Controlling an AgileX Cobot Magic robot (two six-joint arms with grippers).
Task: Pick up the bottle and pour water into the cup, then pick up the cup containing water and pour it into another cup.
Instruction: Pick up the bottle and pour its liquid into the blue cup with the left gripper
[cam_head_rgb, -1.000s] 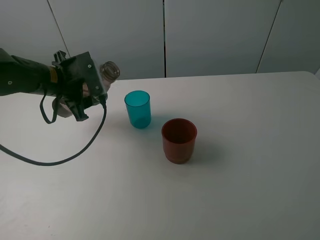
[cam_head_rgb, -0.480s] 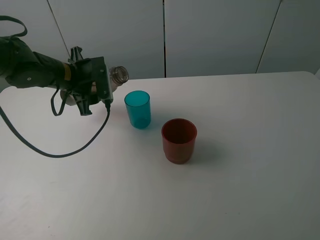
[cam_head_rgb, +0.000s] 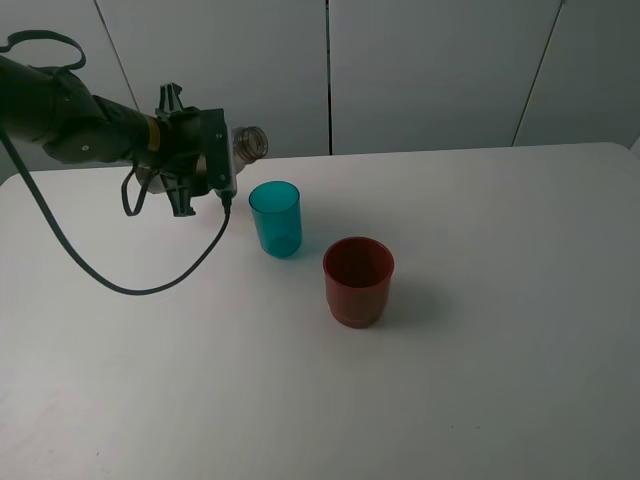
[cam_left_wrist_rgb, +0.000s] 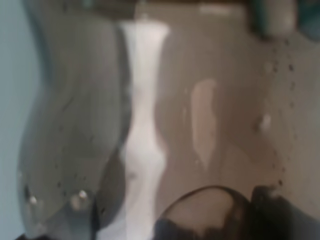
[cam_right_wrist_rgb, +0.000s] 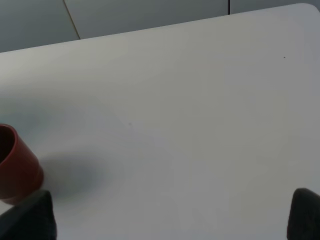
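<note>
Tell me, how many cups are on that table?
2. The teal-blue cup stands near the mouth of the tilted bottle; the dark red cup stands right of it, nearer the camera, apart. None appears hidden.

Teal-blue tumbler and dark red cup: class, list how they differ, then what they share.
The translucent teal-blue plastic tumbler is slim with straight sides; the translucent dark red plastic cup is wider with a stepped base. The tumbler stands farther back, near the mouth of the tilted smoky-grey plastic bottle; the red cup stands nearer the camera. Both stand upright, open-topped and untouched on the white table.
</note>
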